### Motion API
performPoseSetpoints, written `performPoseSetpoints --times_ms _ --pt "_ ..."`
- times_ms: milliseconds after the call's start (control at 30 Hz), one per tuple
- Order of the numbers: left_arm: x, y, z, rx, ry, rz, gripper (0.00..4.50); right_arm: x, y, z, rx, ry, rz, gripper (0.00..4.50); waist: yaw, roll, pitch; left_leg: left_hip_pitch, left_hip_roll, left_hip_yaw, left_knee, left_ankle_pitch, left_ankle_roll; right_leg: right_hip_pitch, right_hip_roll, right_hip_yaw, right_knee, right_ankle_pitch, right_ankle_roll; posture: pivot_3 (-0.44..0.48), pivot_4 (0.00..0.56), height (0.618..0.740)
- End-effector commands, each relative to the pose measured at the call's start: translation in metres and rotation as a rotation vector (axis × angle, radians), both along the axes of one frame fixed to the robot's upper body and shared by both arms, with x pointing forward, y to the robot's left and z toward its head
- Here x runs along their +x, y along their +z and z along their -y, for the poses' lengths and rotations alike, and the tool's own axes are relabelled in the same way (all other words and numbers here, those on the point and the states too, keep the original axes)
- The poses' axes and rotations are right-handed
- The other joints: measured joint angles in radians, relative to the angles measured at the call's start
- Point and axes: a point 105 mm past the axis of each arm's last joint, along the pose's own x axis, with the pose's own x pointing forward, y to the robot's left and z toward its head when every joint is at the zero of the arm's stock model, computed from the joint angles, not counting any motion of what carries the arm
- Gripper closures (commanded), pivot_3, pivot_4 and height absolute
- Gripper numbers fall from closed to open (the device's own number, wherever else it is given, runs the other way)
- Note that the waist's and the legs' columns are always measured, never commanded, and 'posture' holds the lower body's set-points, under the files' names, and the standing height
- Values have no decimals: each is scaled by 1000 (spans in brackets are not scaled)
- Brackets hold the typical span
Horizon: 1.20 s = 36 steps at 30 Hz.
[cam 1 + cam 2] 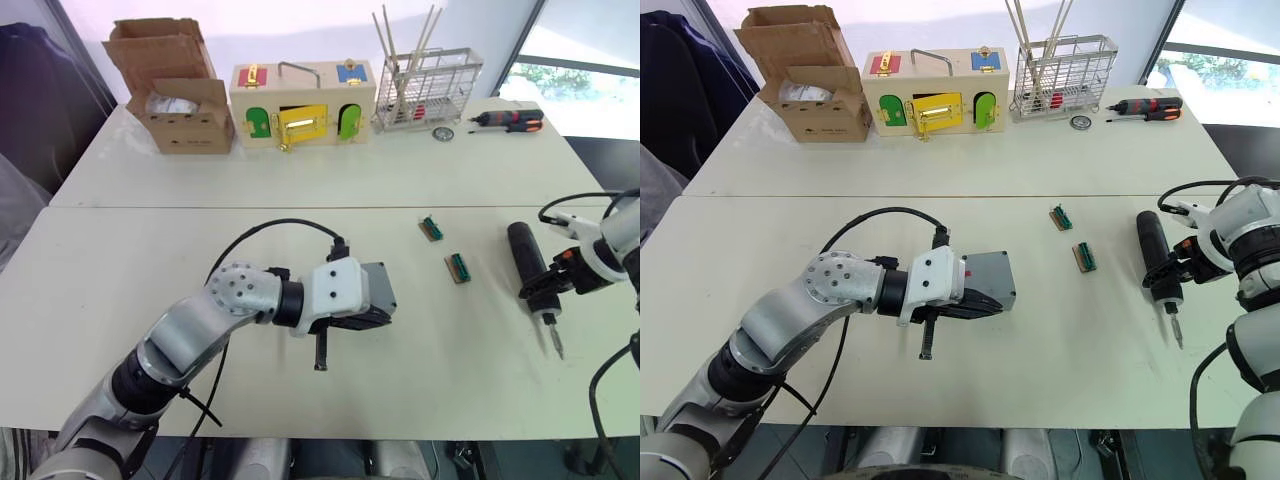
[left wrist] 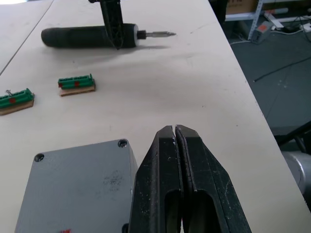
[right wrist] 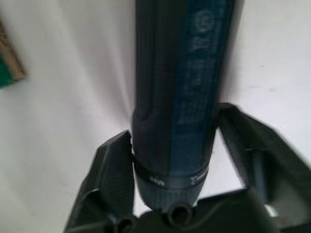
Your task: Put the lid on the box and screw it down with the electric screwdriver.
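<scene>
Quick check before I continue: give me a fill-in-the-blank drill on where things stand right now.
1. The left end effector, beside the box, has its fingers ___.
2. The right end effector is at the electric screwdriver, which lies flat on the ___.
3. Between the box and that tool lie ___ green terminal blocks.
Missing words: shut; table; two.
</scene>
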Motion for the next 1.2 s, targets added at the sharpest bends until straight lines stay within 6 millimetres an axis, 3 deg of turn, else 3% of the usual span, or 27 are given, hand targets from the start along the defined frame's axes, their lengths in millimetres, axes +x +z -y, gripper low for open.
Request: performPoseSetpoints --times_ms 33,300,400,500,567,667,700,800,833,900,933,1033,1100,1200 --pt "-4 8 1 -23 -7 35 4500 -7 -12 4 -15 6 -62 2655 0 0 0 0 0 0 0 0 0 0 0 0 0 0 0 0 150 730" --pt "-1 9 1 -24 -6 35 4500 -14 -20 7 -21 29 -92 2655 3 -3 -2 0 0 -2 0 0 0 1 0 -1 0 0 0 0 150 730" --pt "1 8 0 -22 -7 32 4500 -1 -8 6 -21 32 4 2655 2 -4 -2 0 0 -3 0 0 -1 2 0 -2 -1 0 0 0 150 730" --pt "6 8 -4 -15 -7 30 4500 24 25 -1 8 39 192 2655 -4 -3 -2 0 -1 -2 1 1 -1 2 0 -1 -1 0 0 0 150 730" --pt "13 9 -10 -4 0 30 4500 46 69 -10 56 27 409 2655 -13 3 2 0 -1 1 1 1 -1 1 0 1 -1 0 0 0 150 730" --pt "24 13 -18 -17 20 13 4500 61 120 -23 190 -52 643 2655 -25 12 6 0 -2 5 -3 1 -1 -6 -3 3 3 0 0 0 150 730" --pt "31 17 -20 -50 39 -17 4500 63 141 -29 278 -76 737 2655 -24 12 6 0 -1 5 -6 1 -1 -7 -3 3 4 0 0 0 150 730" --pt "46 19 -31 -70 83 -48 4500 61 178 -50 458 -69 943 2655 -21 11 6 0 0 3 -14 3 -5 -10 -2 0 4 0 0 0 150 730" --pt "50 19 -35 -61 93 -54 4500 58 193 -65 542 -29 1077 2655 -20 10 6 0 0 2 -15 3 -5 -10 -2 -1 4 0 0 0 150 730" --pt "55 18 -38 -47 104 -70 4500 38 217 -89 710 15 1367 2655 -25 9 6 0 1 0 -14 3 -5 -9 -2 -3 5 0 0 0 150 730" --pt "56 18 -38 -43 105 -76 4500 28 221 -93 748 6 1466 2655 -25 9 6 0 1 0 -14 4 -6 -8 -1 -3 6 0 0 0 150 730" --pt "58 12 -45 10 103 -73 4500 20 194 -118 721 -30 1466 2655 -17 10 6 0 0 0 -12 5 -8 -9 -2 -2 9 0 0 0 150 730" --pt "58 11 -48 17 110 -70 4500 14 188 -134 754 -7 1494 2655 -13 10 6 0 -1 -1 -10 5 -8 -8 -3 -2 9 0 0 0 150 730" --pt "60 10 -46 30 121 -66 4500 -5 174 -170 860 87 1510 2655 -18 10 6 0 -2 -1 -9 5 -8 -8 -3 -1 9 0 0 0 150 730"
